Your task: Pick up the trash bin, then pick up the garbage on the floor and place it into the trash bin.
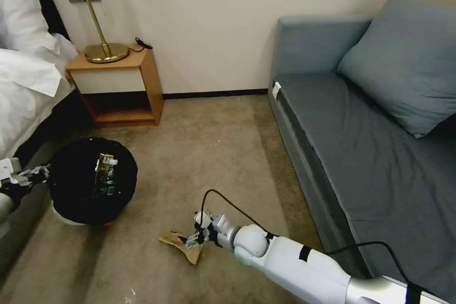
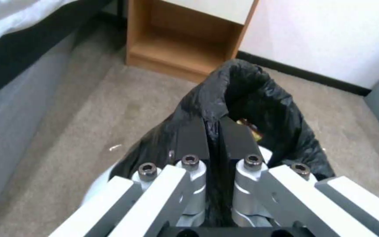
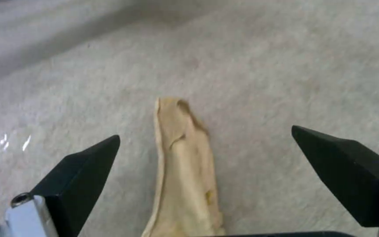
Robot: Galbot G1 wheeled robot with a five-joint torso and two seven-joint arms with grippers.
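Right wrist view shows right gripper (image 3: pixel 205 171) spread wide around tan paper (image 3: pixel 185 171); left gripper (image 2: pixel 214 138) pinches trash bin (image 2: pixel 242 98).

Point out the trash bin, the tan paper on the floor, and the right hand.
trash bin (image 1: pixel 76 190): head view, on the black bag lining.
tan paper (image 3: pixel 185 164): right wrist view, on its middle.
right hand (image 3: pixel 205 164): right wrist view, midway between the open fingertips.

Trash bin (image 1: pixel 92 185): small, round, white, lined with a crinkly black bag; red mark at base; upright, just above the carpet beside the bed, bag rim pinched at its left edge. Inside: plastic bottle (image 1: pixel 105 175), green label, lying lengthwise.

Crumpled tan paper (image 1: pixel 183 243): elongated, flattened, on the carpet right of the bin.
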